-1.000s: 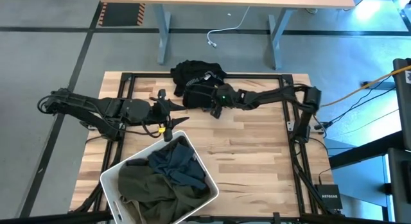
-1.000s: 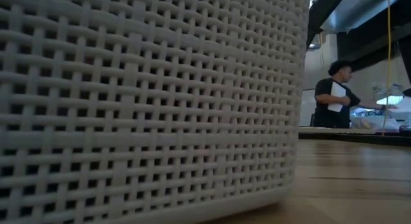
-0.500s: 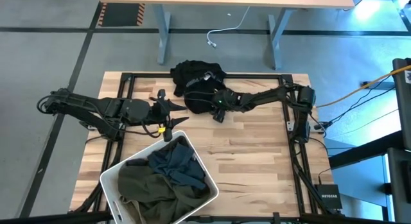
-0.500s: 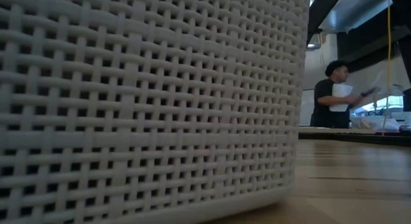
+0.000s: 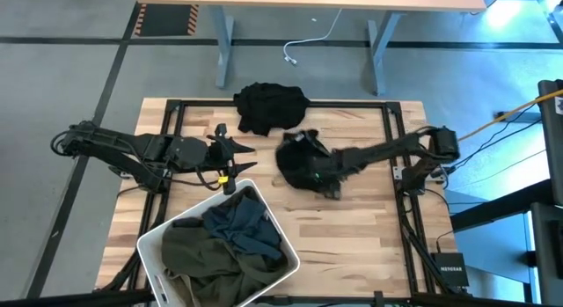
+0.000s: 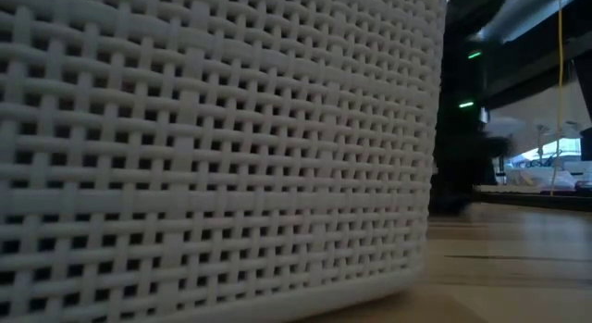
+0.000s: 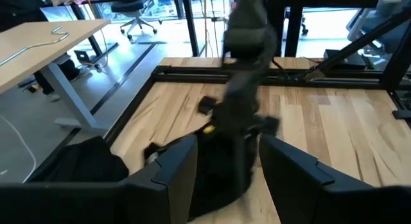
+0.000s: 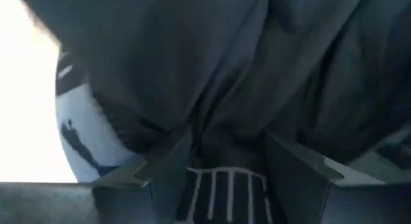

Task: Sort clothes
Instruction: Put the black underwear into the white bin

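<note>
The right gripper (image 5: 310, 171) was part open on a black garment (image 5: 297, 157) at mid-table, near the far black pile (image 5: 268, 103). It should probably lift high before crossing the white bin (image 5: 151, 247) rim.

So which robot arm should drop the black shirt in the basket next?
Probably the right. The right gripper is already on a black garment mid-table, away from the black pile. The left gripper hovers open and empty beside the white basket.
</note>
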Action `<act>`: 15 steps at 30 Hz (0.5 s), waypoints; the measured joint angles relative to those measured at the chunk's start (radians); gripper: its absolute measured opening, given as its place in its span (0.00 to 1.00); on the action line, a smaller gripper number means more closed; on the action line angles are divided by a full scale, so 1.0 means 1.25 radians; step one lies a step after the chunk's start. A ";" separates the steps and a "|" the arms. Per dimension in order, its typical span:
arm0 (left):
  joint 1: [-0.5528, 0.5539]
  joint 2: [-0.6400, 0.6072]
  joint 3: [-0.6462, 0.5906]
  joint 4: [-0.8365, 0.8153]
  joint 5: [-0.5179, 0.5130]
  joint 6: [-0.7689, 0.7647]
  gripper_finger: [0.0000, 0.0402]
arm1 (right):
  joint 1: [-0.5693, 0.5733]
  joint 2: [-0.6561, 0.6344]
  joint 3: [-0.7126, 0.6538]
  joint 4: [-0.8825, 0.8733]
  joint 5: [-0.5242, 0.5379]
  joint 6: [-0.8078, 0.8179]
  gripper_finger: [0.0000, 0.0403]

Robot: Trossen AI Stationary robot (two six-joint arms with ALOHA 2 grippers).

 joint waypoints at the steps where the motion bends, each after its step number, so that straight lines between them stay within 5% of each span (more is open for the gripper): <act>1: 0.000 0.000 0.000 -0.003 0.000 0.000 0.41 | 0.025 -0.019 -0.011 -0.034 -0.003 0.019 0.55; 5: 0.000 0.000 0.000 -0.012 0.000 0.000 0.41 | 0.124 -0.105 -0.048 -0.128 0.006 0.101 0.55; 15: 0.000 0.000 0.000 -0.011 0.000 0.000 0.41 | 0.255 -0.365 -0.036 -0.175 0.274 0.212 0.55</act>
